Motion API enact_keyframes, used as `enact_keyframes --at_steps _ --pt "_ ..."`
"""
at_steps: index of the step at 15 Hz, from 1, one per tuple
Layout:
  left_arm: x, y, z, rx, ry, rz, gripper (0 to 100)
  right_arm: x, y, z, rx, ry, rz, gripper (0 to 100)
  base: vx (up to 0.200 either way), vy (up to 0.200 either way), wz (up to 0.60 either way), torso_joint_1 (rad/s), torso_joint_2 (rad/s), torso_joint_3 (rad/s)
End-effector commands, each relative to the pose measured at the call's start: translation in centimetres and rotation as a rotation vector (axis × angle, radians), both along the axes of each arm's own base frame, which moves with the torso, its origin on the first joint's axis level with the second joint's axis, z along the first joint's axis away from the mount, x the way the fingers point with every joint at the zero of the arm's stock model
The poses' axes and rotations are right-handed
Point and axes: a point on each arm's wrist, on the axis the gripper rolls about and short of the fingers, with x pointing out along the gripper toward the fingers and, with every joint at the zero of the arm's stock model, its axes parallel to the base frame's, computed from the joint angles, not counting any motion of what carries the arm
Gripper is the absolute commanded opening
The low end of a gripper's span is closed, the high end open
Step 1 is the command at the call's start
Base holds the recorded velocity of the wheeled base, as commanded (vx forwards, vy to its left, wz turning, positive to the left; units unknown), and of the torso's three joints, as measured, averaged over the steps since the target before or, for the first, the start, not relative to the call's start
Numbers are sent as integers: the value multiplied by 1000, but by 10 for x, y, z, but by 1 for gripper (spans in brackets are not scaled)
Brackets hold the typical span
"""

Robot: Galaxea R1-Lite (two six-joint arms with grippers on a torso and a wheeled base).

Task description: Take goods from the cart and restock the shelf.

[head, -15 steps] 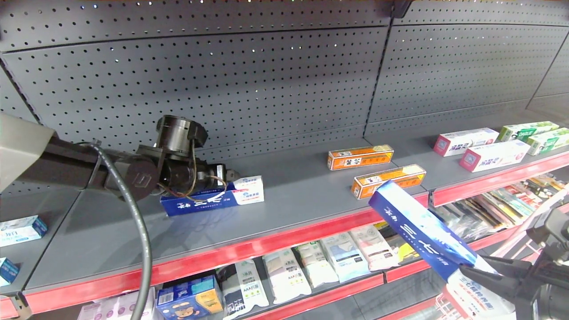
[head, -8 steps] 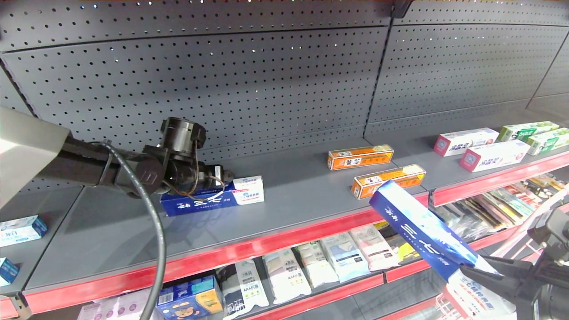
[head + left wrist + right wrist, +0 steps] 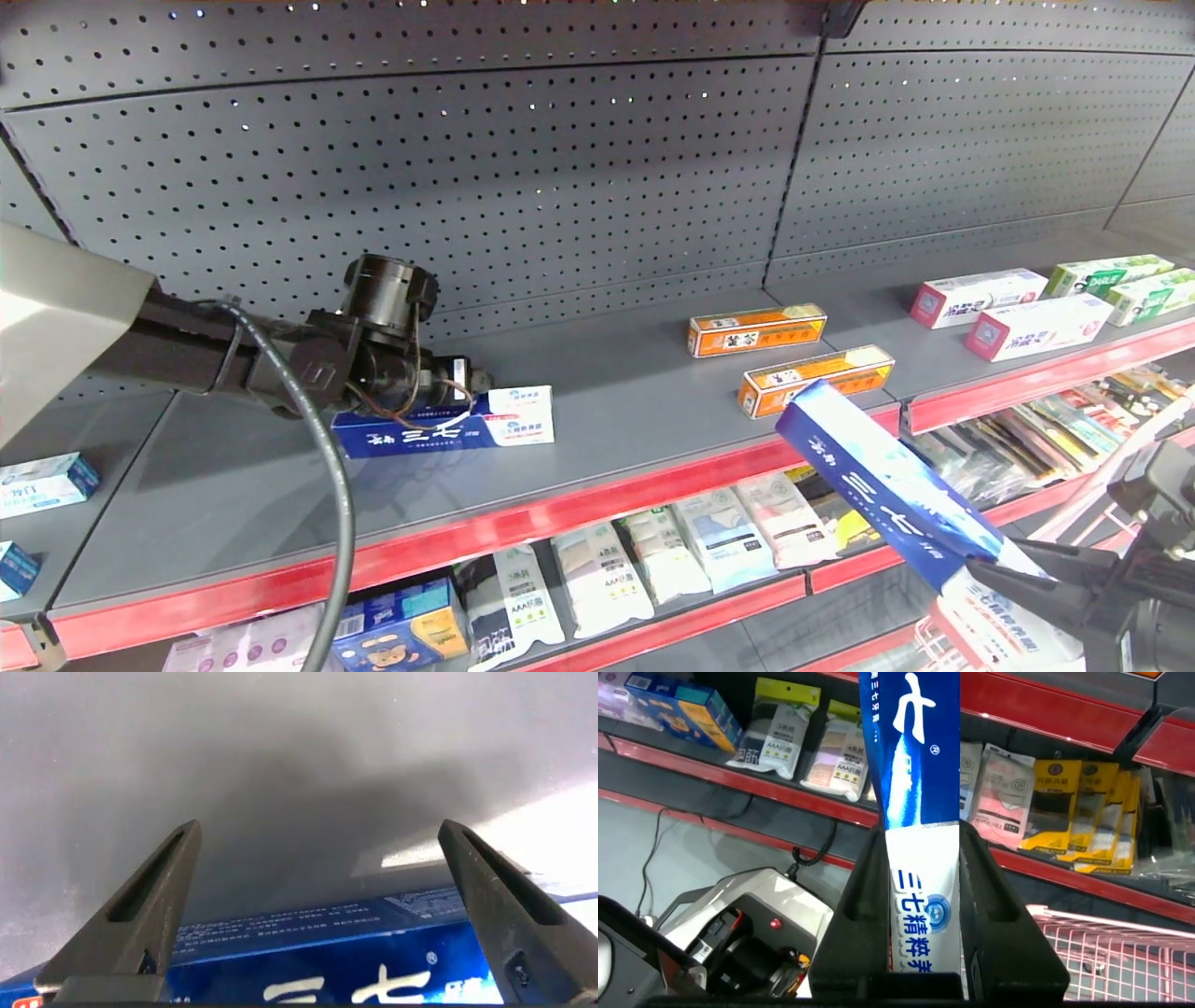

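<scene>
Left claw (image 3: 320, 831), spread wide, sits over a blue-and-white cardboard toothpaste box (image 3: 443, 429) lying on the grey metal shelf (image 3: 635, 401); right claw (image 3: 922, 845) pinches a matching tilted box (image 3: 887, 485) before that shelf.

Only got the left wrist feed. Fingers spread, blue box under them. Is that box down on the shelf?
Observer: Yes. In the head view the blue toothpaste box lies lengthwise on the grey shelf, set back from its red front edge.
Operator: Right arm?
Observer: The right gripper is shut on a second blue toothpaste box, held tilted out in front of the shelf, not yet placed.
</scene>
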Motion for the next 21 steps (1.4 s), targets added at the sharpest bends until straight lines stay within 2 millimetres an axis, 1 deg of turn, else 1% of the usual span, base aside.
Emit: enact_keyframes --at_steps 1,8,10,14,17,21 --pt "-1 1 0 4 10 2 100 0 0 0 -1 1 1 0 0 0 0 0 0 0" --pt "-4 3 0 19 46 10 100 -2 0 -4 -4 14 3 0 0 0 0 0 0 0" --pt "-8 5 3 30 74 14 100 -2 0 -4 -4 13 3 0 0 0 0 0 0 0" --pt "-8 11 10 24 57 29 100 -5 0 -7 -6 20 5 0 0 0 0 0 0 0" --pt "-12 17 18 19 44 40 100 -6 -1 -7 -5 18 7 0 0 0 0 0 0 0" --pt "-21 19 21 35 95 41 100 -5 0 -6 -5 14 7 0 0 0 0 0 0 0"
